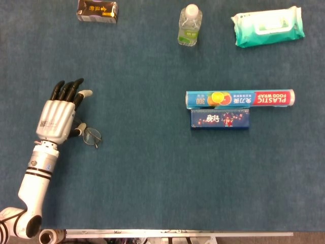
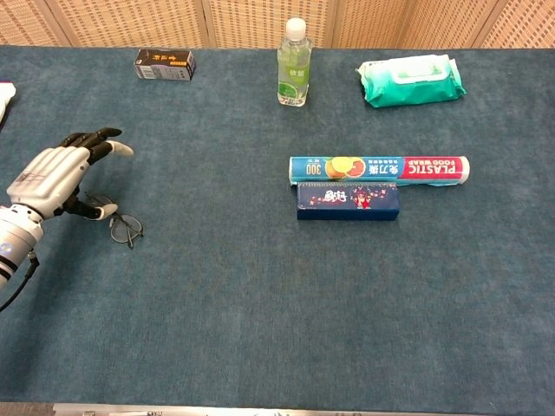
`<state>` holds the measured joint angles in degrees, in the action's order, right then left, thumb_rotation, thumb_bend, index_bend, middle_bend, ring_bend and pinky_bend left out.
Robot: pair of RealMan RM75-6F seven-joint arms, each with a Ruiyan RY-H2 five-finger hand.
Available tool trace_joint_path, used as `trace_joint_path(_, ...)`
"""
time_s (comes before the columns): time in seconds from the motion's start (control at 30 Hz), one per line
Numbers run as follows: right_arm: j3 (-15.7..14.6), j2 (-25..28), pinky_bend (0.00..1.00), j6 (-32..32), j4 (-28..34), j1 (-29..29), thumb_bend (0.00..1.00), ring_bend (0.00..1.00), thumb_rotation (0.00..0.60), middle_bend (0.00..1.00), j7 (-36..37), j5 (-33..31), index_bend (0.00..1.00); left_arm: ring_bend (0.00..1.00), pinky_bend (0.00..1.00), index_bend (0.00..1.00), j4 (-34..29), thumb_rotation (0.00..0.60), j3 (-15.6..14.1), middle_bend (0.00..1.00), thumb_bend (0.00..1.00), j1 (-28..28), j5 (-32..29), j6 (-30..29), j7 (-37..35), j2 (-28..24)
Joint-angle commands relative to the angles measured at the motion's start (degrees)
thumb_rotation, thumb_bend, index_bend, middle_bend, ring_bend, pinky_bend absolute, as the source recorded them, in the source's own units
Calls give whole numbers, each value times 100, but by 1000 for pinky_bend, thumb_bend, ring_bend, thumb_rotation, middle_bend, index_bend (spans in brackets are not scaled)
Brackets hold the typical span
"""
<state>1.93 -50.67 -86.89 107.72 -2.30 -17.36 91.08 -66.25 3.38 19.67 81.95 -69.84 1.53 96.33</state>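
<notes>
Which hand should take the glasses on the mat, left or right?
Left, most likely. The left hand sits right beside the glasses, its thumb at or near the frame; actual contact is unclear. The right hand shows in neither view, and the boxes, bottle and wipes lie far off.

Silver robot hand (image 1: 57, 116) with black fingers (image 1: 66, 90), seemingly dark-rimmed glasses (image 1: 92, 136), teal-blue tablecloth (image 1: 152, 173).

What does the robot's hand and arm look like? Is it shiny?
The left hand has a silvery metal-looking back with small dark print on it, black fingers and pale whitish tips on two of them. The wrist is silver with black rings, then a smooth white arm. The right arm isn't visible.
</notes>
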Motion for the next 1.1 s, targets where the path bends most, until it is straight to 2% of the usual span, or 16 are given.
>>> trace_joint_path(0.03, 0, 3, 301, 2, 1, 0, 45, 178, 600, 210, 2, 2, 235, 98, 52, 222, 24, 600, -9, 87, 170, 3, -10, 15, 12, 13)
trace_joint_path(0.2, -3, 5, 301, 2, 2, 3, 45, 178, 600, 210, 1, 3, 235, 98, 52, 222, -107, 600, 2, 87, 170, -22, 38, -110, -50, -45)
trace_joint_path(0.43, -4, 3, 301, 2, 3, 6, 44, 178, 600, 210, -12, 4, 235, 98, 54, 222, -947, 600, -26, 87, 170, -112, 349, -596, 149, -544)
trace_joint_path(0.63, -2, -6, 301, 0, -13, 9, 44, 178, 600, 211, -50, -3, 236, 98, 68, 221, -1911, 600, -84, 87, 170, -308, 752, -1215, 321, -1371)
trace_joint_path(0.93, 5, -62, 301, 14, -70, 5, 44, 178, 600, 222, -183, -31, 251, 109, 79, 221, -2990, 600, -407, 103, 170, -552, 1267, -1510, 393, -2986)
trace_joint_path(1.1, 11, -82, 301, 10, -89, 6, 45, 178, 600, 223, -236, -45, 251, 117, 92, 205, -3305, 600, -567, 118, 170, -814, 1190, -1631, 539, -3386)
